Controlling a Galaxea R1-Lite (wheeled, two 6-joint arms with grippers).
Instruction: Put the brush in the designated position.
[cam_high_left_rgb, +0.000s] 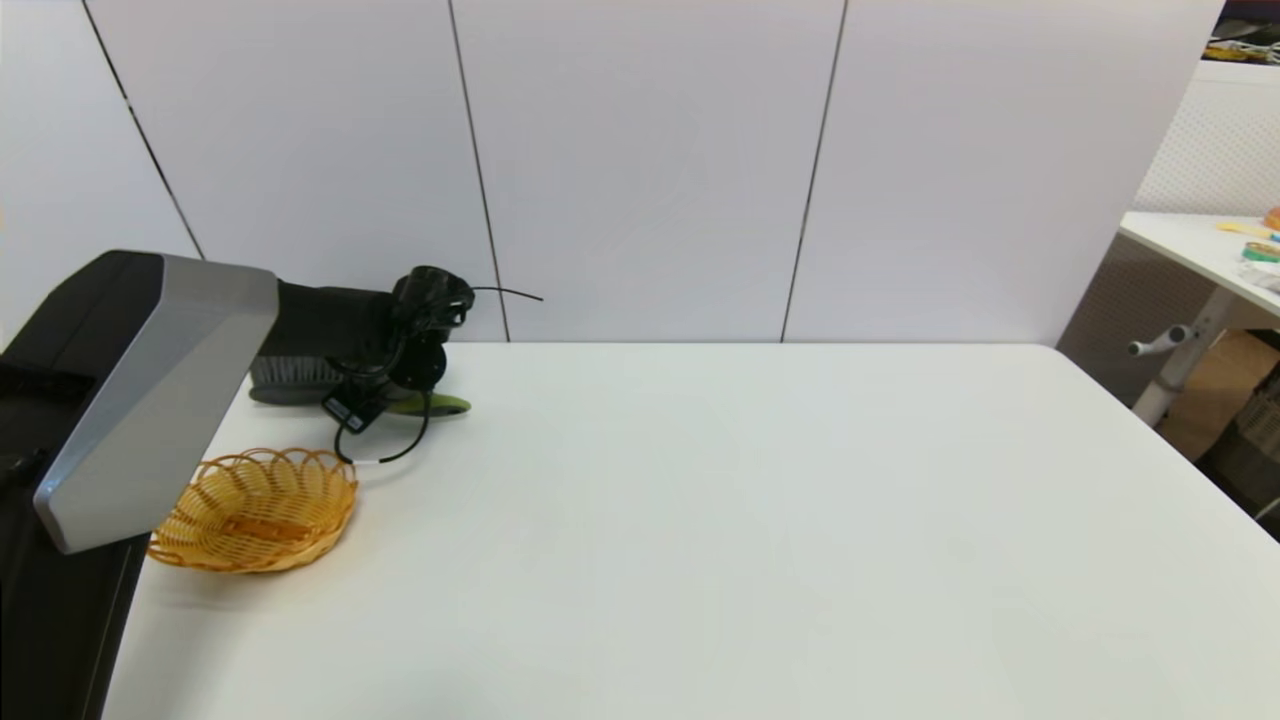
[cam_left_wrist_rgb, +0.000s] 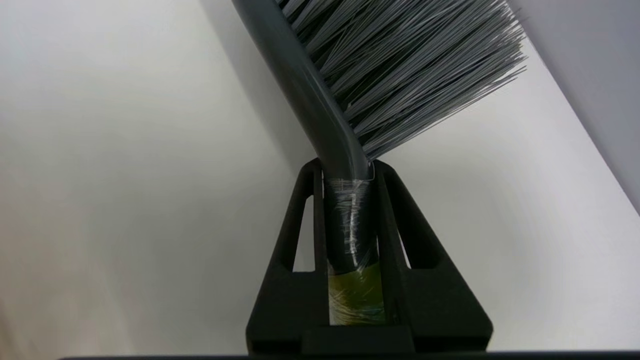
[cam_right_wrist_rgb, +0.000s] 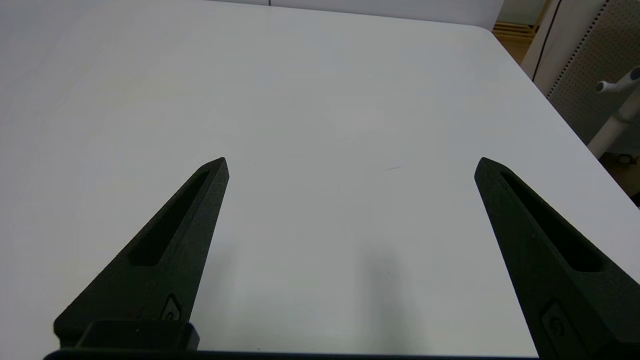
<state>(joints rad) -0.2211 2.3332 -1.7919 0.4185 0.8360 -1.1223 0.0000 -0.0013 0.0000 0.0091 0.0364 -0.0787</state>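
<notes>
My left gripper (cam_left_wrist_rgb: 347, 167) is shut on the brush (cam_left_wrist_rgb: 350, 220), its two fingers pressing the grey neck just above the lime-green handle. The bristles (cam_left_wrist_rgb: 410, 65) fan out past the fingertips. In the head view the brush (cam_high_left_rgb: 290, 378) lies level and low at the table's far left, close to the wall. Its green handle end (cam_high_left_rgb: 445, 404) sticks out to the right from under the left wrist (cam_high_left_rgb: 425, 310). I cannot tell if it touches the table. The designated position has no mark on the white tabletop (cam_high_left_rgb: 750, 500). My right gripper (cam_right_wrist_rgb: 352, 162) is open over bare table.
An orange wicker basket (cam_high_left_rgb: 255, 508) stands empty near the left edge, just in front of the brush. My left arm's grey and black casing (cam_high_left_rgb: 130, 400) fills the left border. A wall runs behind the table. Another table (cam_high_left_rgb: 1200, 245) stands off to the right.
</notes>
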